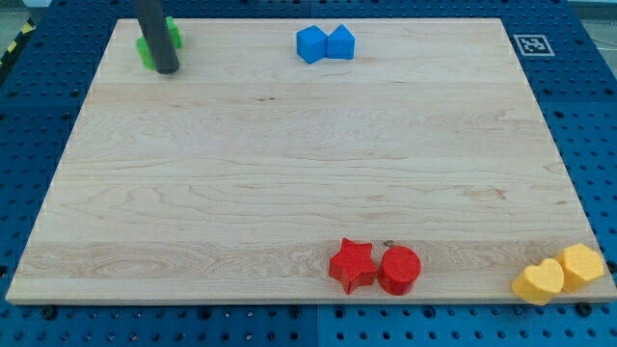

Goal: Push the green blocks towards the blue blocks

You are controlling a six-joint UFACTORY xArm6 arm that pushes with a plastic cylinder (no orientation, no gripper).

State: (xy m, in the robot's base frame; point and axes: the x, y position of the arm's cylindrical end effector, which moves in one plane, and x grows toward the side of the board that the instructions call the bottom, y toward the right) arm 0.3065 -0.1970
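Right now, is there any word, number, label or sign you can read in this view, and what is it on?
No readable words or numbers anywhere.
A black-and-white square marker sits on the wooden board at its top right corner: a coded pattern, no letters.
The blocks carry no print.

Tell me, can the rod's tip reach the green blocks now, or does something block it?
Probably yes. My tip stands right against the green blocks, in front of them, partly hiding them. Nothing lies between; the blue blocks sit well off to the view's right.
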